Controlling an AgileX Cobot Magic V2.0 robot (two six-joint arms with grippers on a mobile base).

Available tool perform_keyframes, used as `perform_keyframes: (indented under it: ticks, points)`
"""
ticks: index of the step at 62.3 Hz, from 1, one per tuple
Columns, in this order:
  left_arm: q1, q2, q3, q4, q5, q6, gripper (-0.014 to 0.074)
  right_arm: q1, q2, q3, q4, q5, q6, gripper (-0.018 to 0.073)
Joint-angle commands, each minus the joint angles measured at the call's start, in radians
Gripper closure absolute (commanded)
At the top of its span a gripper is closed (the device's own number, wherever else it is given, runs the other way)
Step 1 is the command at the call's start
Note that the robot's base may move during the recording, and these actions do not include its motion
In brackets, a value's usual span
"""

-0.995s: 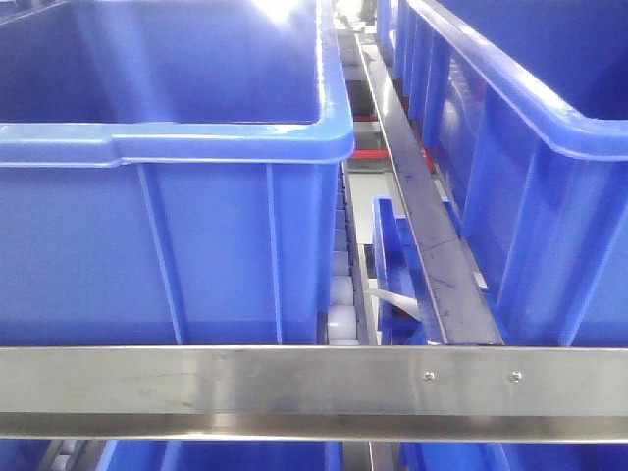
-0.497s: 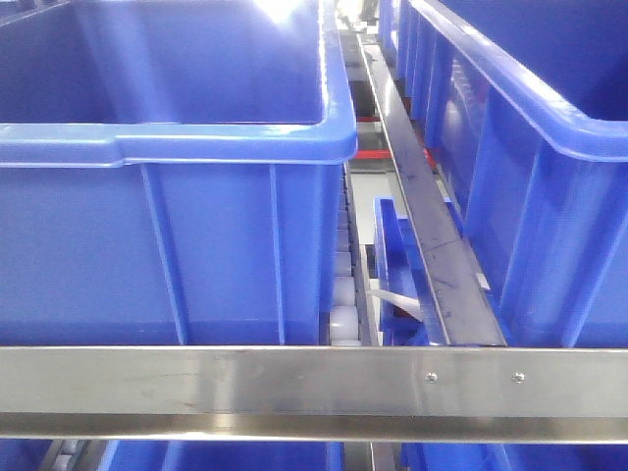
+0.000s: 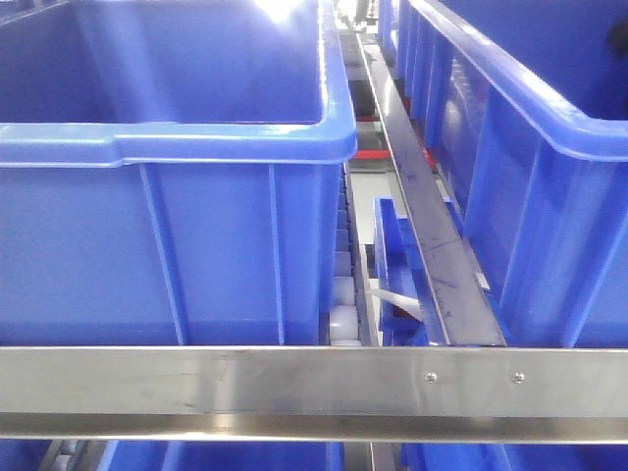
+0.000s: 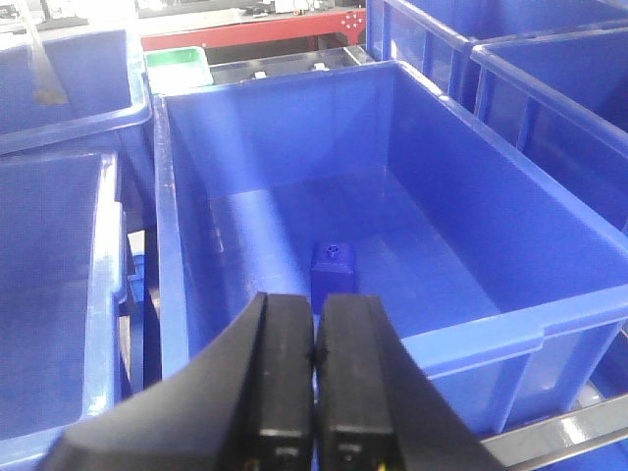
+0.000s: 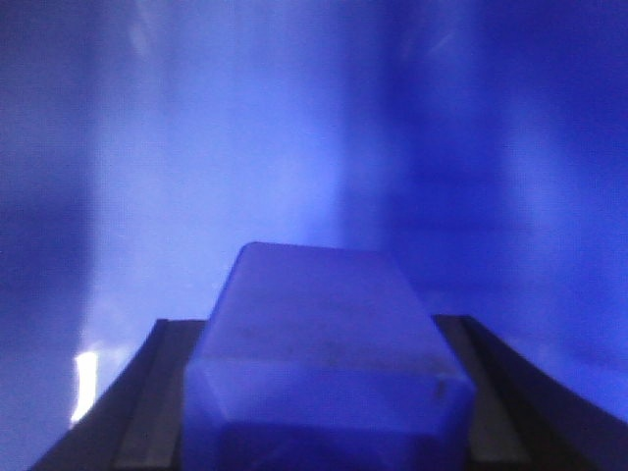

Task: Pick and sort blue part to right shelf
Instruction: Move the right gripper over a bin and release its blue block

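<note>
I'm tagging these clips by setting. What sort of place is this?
Probably a factory or warehouse parts-sorting station: big blue crates sit on a steel rack with white rollers, and a small blue part lies in one crate.

Two crates (image 3: 196,245) (image 3: 530,196) side by side behind front rail (image 3: 294,388)

Bright overhead glare whitens the crate (image 3: 285,12) interior; the right wrist view is dim, blurred, blue-washed.

Probably warehouse — crates (image 3: 196,245), roller rack (image 3: 294,388)
</note>
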Motion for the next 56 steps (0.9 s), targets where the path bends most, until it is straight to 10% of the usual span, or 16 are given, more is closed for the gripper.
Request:
perform_keyframes:
  ticks: [1,19,33,56]
  points:
    - [0.001,0.016,-0.024,-0.003,-0.073,-0.001,0.0464,-0.006,0.019,-0.043,-0.019,-0.091,-0.01,0.0349]
    - [0.001,0.016,-0.024,-0.003,-0.073,-0.001,0.0464,-0.006,0.109,-0.043,-0.019,-0.123,-0.01,0.0312]
    - [0.001,0.016,-0.024,-0.003,-0.073,-0.001,0.0464,-0.006,0.109,-0.046,-0.019,-0.122,-0.009,-0.0066]
    - [0.001,0.016,-0.024,-0.003,-0.073,-0.001,0.0464,-0.006,-0.084,-0.079,-0.006,-0.045,-0.009,0.0111]
